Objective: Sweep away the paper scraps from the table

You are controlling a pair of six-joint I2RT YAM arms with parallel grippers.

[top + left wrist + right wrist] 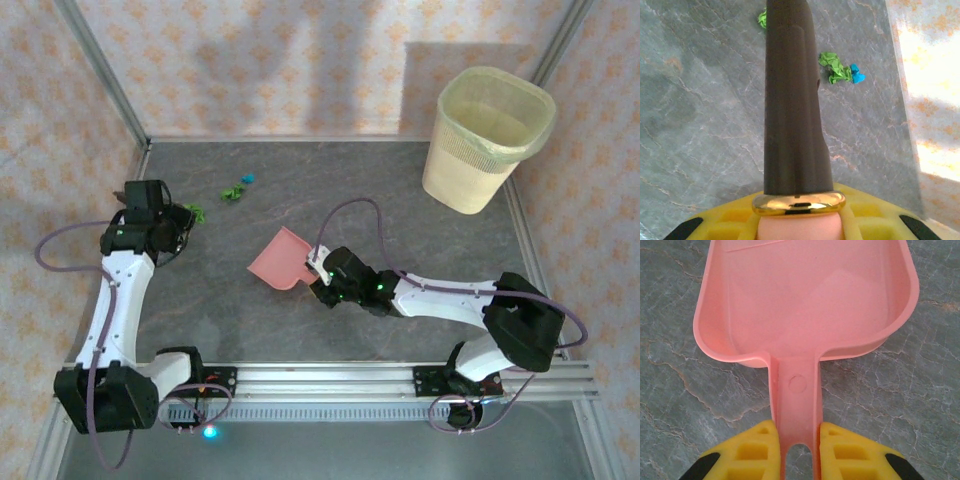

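Observation:
My left gripper [168, 226] [799, 222] is shut on a brush with a pink handle, gold ring and dark bristles [792, 100], at the left of the table [400, 215]. One green paper scrap [195, 212] lies right by the brush. Further right lie another green scrap [232, 192] [835, 69] and a blue one [247, 179] [857, 74]. The first green bit [762, 19] peeks out beside the bristles. My right gripper [322, 278] [796, 437] is shut on the handle of the pink dustpan [281, 258] [805, 300], which rests empty mid-table, its mouth facing the scraps.
A cream wastebasket [490, 135] with a pale green liner stands at the back right corner. Patterned peach walls and aluminium rails [400, 375] bound the table. Bare grey surface lies between the dustpan and the scraps.

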